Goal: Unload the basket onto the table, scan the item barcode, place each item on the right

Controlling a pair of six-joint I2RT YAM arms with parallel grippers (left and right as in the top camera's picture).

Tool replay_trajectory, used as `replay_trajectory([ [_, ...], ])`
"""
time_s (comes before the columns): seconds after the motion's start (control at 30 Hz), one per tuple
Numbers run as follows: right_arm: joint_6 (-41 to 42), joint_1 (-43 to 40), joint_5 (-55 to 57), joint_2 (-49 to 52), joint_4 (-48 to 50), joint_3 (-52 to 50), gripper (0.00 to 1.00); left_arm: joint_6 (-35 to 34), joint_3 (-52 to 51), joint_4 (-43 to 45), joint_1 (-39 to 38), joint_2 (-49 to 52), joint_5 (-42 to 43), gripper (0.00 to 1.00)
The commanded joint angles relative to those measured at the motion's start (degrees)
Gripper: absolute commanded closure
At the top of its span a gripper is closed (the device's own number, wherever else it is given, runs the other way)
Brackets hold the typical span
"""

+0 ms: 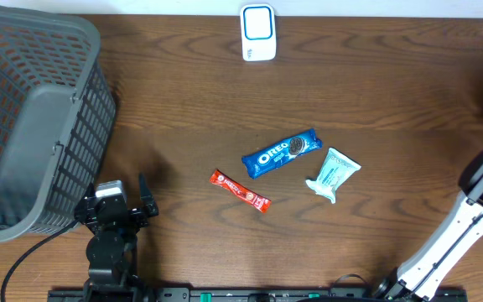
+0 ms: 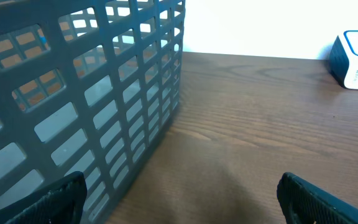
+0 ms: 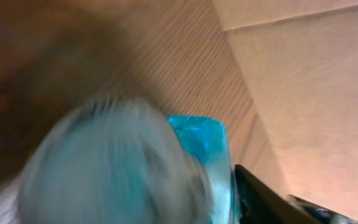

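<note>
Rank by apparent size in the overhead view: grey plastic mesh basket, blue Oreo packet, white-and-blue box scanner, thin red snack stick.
1. Grey plastic mesh basket, by far the largest.
2-3. Blue Oreo packet and white-and-blue box scanner: similar area, too close to rank.
4. Thin red snack stick, smallest.

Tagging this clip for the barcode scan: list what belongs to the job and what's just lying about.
Job: scanner; Oreo pack, red bar, pale packet (any could be the item).
Lying about: basket, though it may take scanned goods.
</note>
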Motion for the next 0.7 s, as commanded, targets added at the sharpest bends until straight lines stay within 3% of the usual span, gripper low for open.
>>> replay_trajectory([
  [0.0, 1.4, -1.1, -6.2, -1.4, -0.1, 0.8, 0.48, 0.9, -1.5, -0.3, 0.2, 0.0, -0.3, 0.02],
  [0.2, 1.3, 0.1, -9.4, -2.2, 0.1, 1.0, 0.31, 0.9, -1.5, -0.3, 0.2, 0.0, -0.3, 0.02],
  [0.37, 1.3, 4.3, -21.2, -5.5, -0.3, 1.0, 0.12, 0.9, -1.5, -0.3, 0.2, 0.0, -0.3, 0.02],
  [0.5, 1.3, 10.4, -37.2, -9.6, -2.2, 1.0, 0.05, 0.9, -1.5, -0.3, 0.2, 0.0, -0.3, 0.02],
  [0.67, 1.4, 18.9, -49.4, -14.7, -5.0, 1.0, 0.03, 0.9, -1.5, -0.3, 0.2, 0.0, -0.3, 0.02],
])
